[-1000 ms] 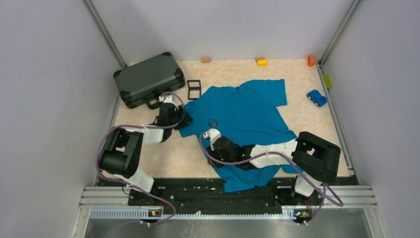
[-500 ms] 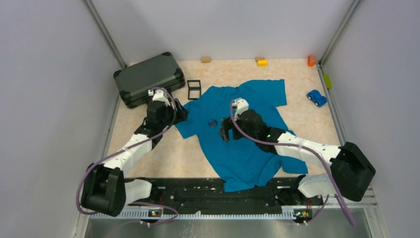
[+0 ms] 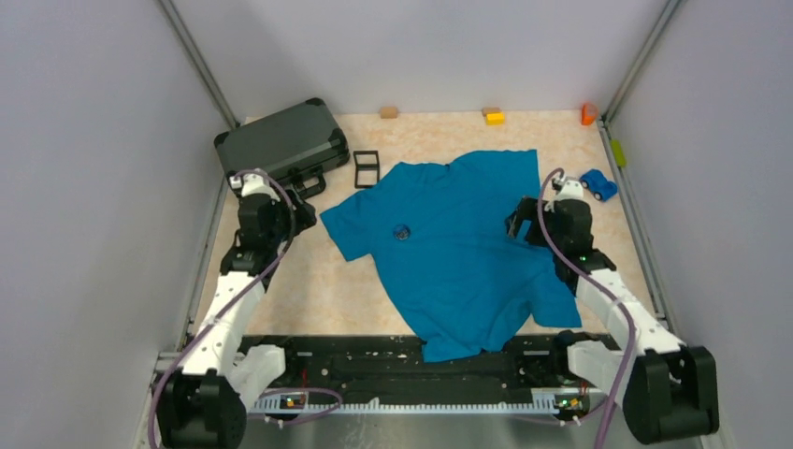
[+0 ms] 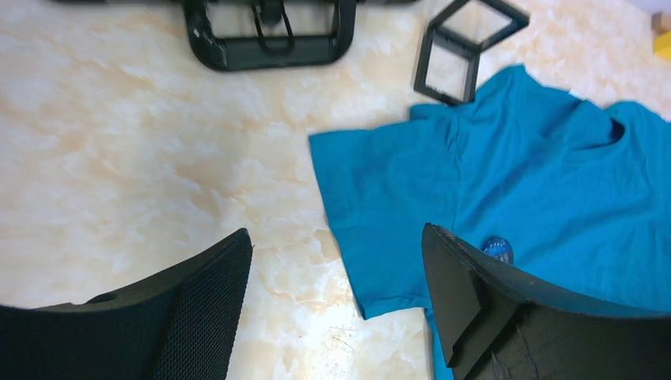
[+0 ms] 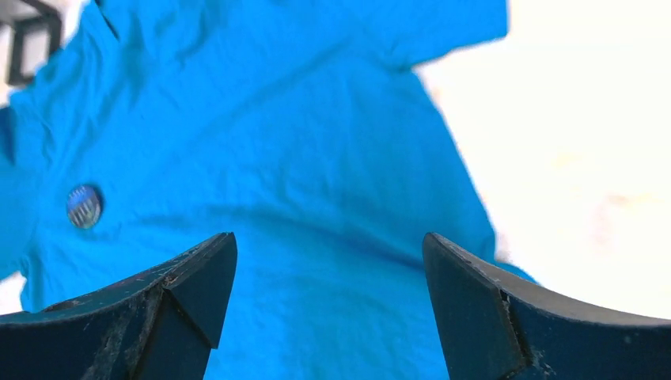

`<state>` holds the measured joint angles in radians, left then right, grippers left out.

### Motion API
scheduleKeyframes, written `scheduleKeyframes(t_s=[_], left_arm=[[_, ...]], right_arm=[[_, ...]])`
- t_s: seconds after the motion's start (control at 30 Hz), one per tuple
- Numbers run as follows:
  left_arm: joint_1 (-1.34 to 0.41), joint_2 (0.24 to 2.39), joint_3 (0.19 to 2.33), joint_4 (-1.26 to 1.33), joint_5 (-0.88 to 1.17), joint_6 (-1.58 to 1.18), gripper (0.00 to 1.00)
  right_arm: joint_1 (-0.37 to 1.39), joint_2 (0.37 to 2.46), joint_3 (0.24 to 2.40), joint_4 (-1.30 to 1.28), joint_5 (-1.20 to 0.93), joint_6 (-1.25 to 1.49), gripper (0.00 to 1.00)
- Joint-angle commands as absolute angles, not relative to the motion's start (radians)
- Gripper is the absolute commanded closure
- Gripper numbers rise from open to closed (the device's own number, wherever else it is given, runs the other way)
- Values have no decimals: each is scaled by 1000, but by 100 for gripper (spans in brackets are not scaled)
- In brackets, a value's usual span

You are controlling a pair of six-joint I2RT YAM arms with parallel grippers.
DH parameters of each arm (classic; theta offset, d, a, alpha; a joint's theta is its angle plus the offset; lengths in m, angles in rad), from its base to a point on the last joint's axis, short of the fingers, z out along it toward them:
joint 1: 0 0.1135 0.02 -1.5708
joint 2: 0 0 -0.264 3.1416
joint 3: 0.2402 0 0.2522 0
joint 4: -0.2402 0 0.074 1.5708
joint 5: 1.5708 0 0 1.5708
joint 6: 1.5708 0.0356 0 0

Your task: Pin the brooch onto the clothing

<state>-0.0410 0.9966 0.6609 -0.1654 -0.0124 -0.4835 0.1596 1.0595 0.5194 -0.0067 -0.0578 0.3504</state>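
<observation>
Brooch (image 3: 402,231) sits flat and face up on the clothing (image 3: 458,262), on the chest panel toward the left sleeve and a little inside that sleeve's seam. Being round, it shows no long axis or heading that I can make out. In the left wrist view it peeks out just beside the right-hand finger, and in the right wrist view it lies off to the left, above the left finger.

The shirt is spread on the table (image 3: 309,281) with its collar toward the far wall and its hem at the near edge by the arm bases, so its long axis runs far to near, skewed slightly. The fabric around the disc is gently wrinkled.

The left gripper (image 4: 336,245) hangs over bare tabletop just off the left sleeve's edge, jaws spread wide and holding nothing. The right gripper (image 5: 328,241) hangs over the shirt's right side, jaws likewise parted and empty.

A broad patch of tabletop shows between the left sleeve and the left arm. Beyond the sleeve are a black frame (image 3: 366,169) and a dark case (image 3: 281,148). A narrower strip runs right of the shirt, where a blue toy car (image 3: 598,184) stands near the far sleeve.
</observation>
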Motion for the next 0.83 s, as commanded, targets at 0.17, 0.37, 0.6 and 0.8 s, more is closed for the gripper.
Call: scheduleKeyframes(t_s=[0.17, 0.37, 0.6, 0.8], left_arm=[[-40, 626, 706, -180, -151, -362, 18], [-41, 498, 604, -121, -217, -356, 17], [-40, 485, 602, -127, -208, -357, 17], [-40, 500, 611, -130, -173, -356, 15]], right_arm=[[146, 621, 491, 75, 180, 223, 10], [147, 416, 335, 202, 277, 161, 10], [150, 410, 339, 194, 260, 157, 10], [149, 416, 342, 192, 258, 160, 10]])
